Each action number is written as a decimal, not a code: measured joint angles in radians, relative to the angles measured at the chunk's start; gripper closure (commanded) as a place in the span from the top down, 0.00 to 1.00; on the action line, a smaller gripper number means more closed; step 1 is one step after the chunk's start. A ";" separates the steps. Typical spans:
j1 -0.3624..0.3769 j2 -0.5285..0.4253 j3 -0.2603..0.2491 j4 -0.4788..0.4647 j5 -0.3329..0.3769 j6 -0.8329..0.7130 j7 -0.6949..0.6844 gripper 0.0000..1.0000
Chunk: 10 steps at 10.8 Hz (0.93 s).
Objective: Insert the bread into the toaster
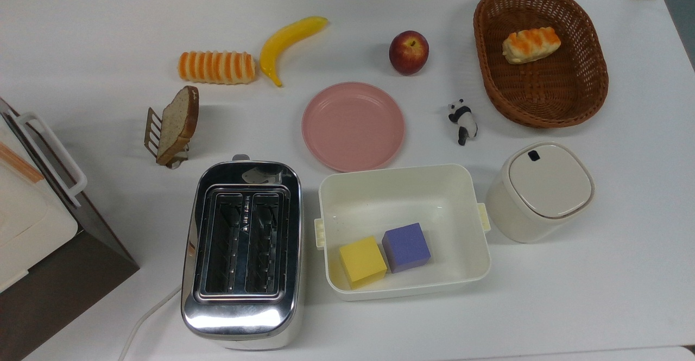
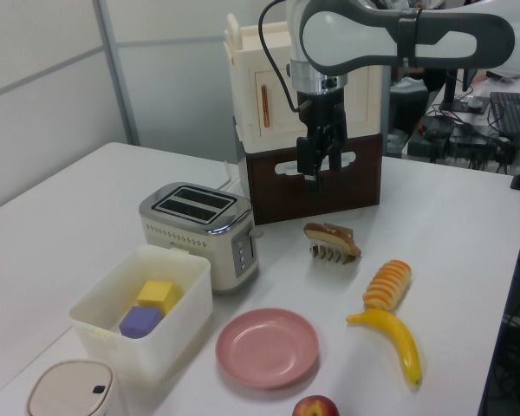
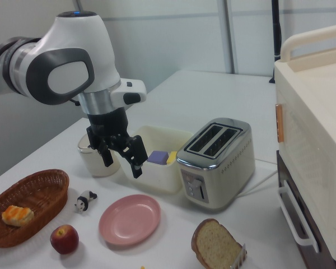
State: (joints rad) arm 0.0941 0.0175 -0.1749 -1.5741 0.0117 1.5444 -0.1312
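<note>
Arm bent over, claw (image 3: 122, 157) pointing down above the white worktop (image 1: 81, 51) — fingers spread, gripping nothing. Bread (image 1: 178, 124) leans in its rack; toaster (image 1: 242, 252) slots unfilled — grey partition panels behind.

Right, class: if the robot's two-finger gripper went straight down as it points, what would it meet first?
Probably the bare white table, away from the round pink plate; the open gripper hangs above it, but depth is unclear.

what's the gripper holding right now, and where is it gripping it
Nothing. The gripper hangs open and empty above the table, while the bread leans in its small rack, apart from it.
</note>
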 measured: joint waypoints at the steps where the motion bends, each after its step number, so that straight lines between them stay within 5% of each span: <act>1: -0.001 0.000 0.000 0.000 0.000 0.000 0.000 1.00; 10: -0.015 0.000 -0.010 0.000 0.000 0.000 0.003 1.00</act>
State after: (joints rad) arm 0.0795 0.0171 -0.1852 -1.5741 0.0113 1.5444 -0.1278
